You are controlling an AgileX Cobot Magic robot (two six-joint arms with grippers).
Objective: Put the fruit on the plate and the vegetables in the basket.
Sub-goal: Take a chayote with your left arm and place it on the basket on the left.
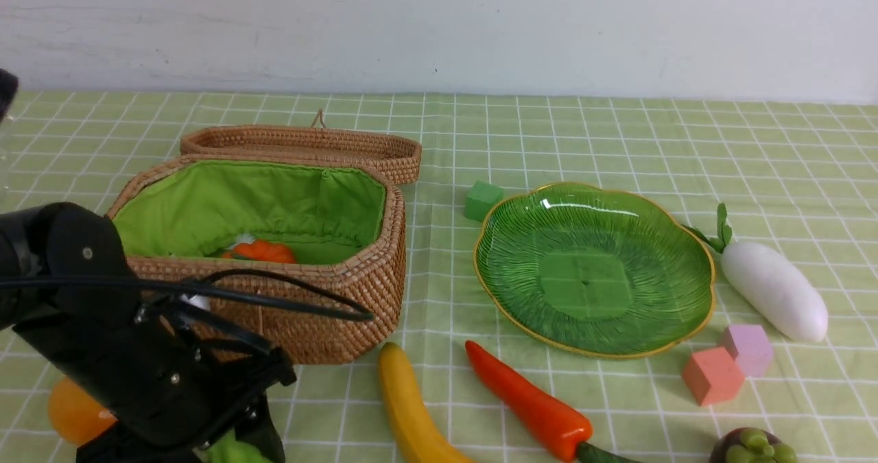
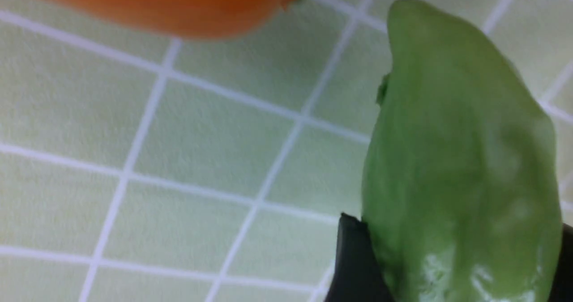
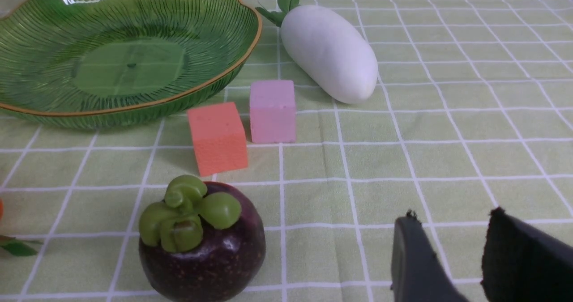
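Gourd [image 2: 456,136] clamped in L gripper [image 2: 461,266], mango [image 2: 156,2] beside; R gripper [image 3: 452,230] part-open, empty.

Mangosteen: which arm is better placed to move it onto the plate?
Right. The right gripper is open and empty beside the mangosteen, with the plate just beyond it. The left gripper holds the gourd, over by the basket.

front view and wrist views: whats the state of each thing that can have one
basket: lid open, folded back; orange-red piece inside
plate: empty
left gripper: shut on green gourd
right gripper: open, holding nothing
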